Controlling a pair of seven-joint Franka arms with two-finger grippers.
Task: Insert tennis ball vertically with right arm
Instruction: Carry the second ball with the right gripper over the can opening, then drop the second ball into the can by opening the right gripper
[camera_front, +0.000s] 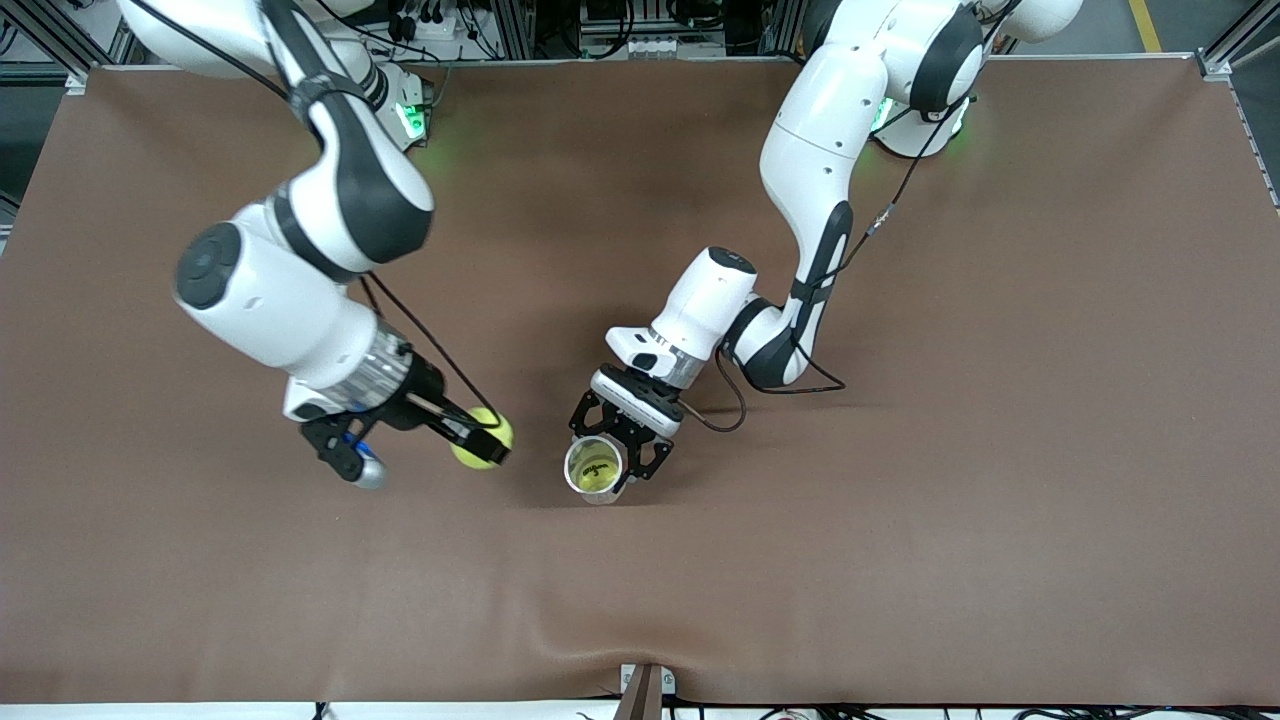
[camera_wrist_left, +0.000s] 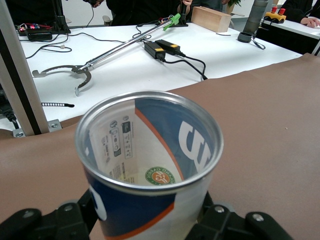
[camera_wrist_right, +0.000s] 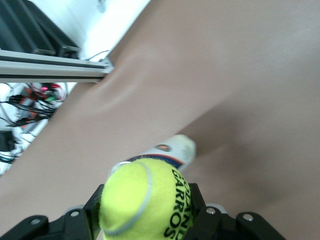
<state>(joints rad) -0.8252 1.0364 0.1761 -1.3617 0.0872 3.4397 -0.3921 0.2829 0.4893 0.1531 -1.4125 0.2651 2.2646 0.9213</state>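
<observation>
My right gripper (camera_front: 478, 440) is shut on a yellow tennis ball (camera_front: 484, 436) and holds it over the brown table, beside the can toward the right arm's end. In the right wrist view the ball (camera_wrist_right: 145, 202), printed "GARROS", sits between the black fingers (camera_wrist_right: 75, 220), with the can (camera_wrist_right: 172, 150) past it. My left gripper (camera_front: 615, 447) is shut on an upright clear can (camera_front: 597, 467) with a blue, white and orange label; its mouth is open upward and a yellow ball shows inside. The left wrist view shows the can (camera_wrist_left: 150, 165) between the jaws.
The brown mat (camera_front: 900, 500) covers the whole table and has a wrinkle near the front edge (camera_front: 600, 650), by a clamp (camera_front: 645, 690). A white bench (camera_wrist_left: 125, 65) with cables and a grabber tool stands off the table.
</observation>
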